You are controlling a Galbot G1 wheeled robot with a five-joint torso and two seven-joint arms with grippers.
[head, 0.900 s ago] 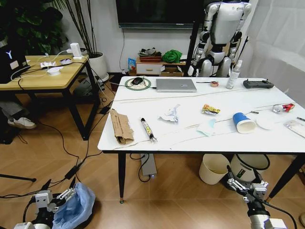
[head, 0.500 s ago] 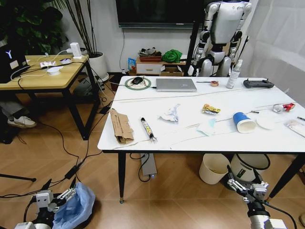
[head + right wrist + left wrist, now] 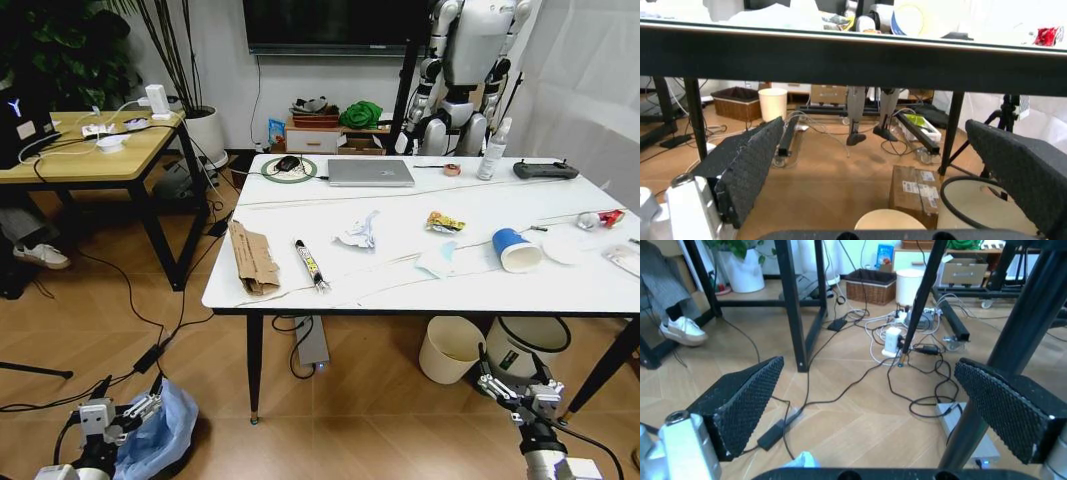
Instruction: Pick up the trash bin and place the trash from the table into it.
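The right gripper [image 3: 883,165] is seen with its 2 black, dimple-textured fingers [image 3: 750,162] spread wide apart and nothing held between them. Beyond the fingertips and above, the dark edge of the glossy white table [image 3: 853,57] is spanned. A brown cardboard box [image 3: 915,192] is framed between the fingers on the wooden floor. A crushed red-silver can [image 3: 1047,36] is glimpsed on the tabletop.

Glossy white table [image 3: 470,270], crinkly plastic bin bag [image 3: 160,432], torn brown cardboard [image 3: 253,260].
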